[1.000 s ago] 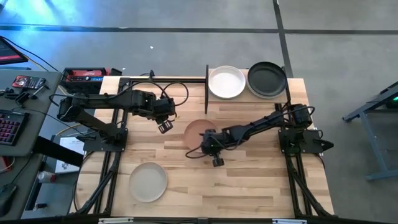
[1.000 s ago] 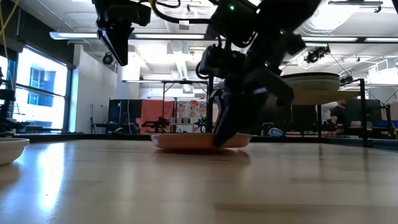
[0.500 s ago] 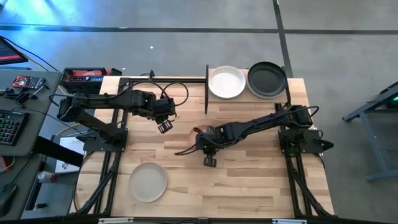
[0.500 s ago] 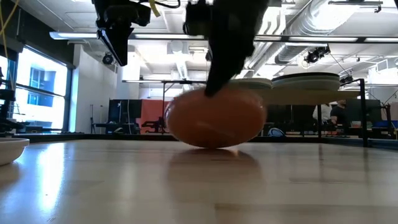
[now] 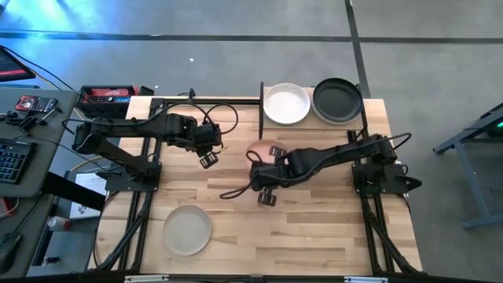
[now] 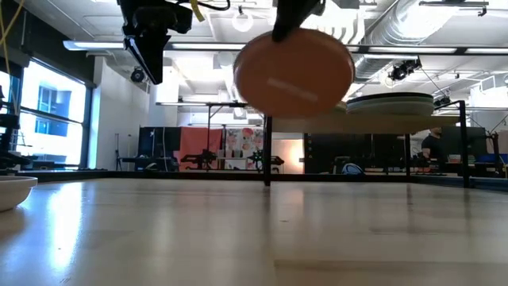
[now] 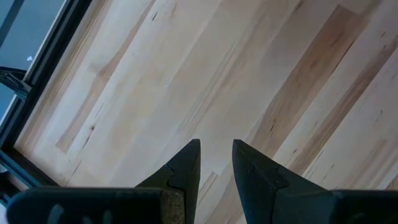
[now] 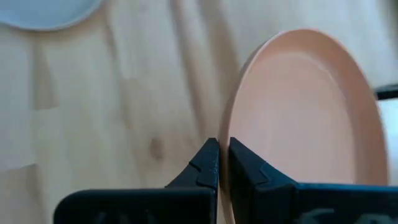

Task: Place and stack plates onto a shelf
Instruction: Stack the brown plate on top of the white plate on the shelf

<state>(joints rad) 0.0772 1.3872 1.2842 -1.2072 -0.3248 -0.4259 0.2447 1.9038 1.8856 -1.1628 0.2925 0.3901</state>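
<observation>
My right gripper [image 5: 259, 163] [image 8: 222, 158] is shut on the terracotta plate [image 6: 294, 73] [image 8: 298, 112], high over the table's middle. From above, only a sliver of that plate [image 5: 264, 151] shows beside the arm. The shelf [image 5: 311, 123] stands at the far edge, with a white plate [image 5: 286, 104] and a black plate [image 5: 338, 101] resting flat on it. A pale grey plate [image 5: 187, 229] lies flat on the table near the left front. My left gripper [image 5: 208, 159] [image 7: 216, 163] hovers over bare wood left of centre, its fingers a little open and holding nothing. My right gripper pinches the terracotta plate's rim [image 8: 229, 144] between its two fingers [image 8: 210, 163], one on the hollow face and one on the underside. The plate is lifted clear of the table and tipped steeply on edge, hanging below the gripper with its underside [image 6: 295, 79] turned to the near side.
Black metal posts [image 5: 261, 114] frame the shelf's left end. The pale grey plate's rim [image 6: 12, 191] shows at the low view's left edge. Bare plank table [image 5: 314, 228] lies near and right of the arms. A desk with tools [image 5: 23, 110] stands off the table's left.
My right gripper has risen almost straight up from the table with the terracotta plate. The plate, flat on the wood a second ago, has tipped up onto its edge and now hangs clear, high above the table.
</observation>
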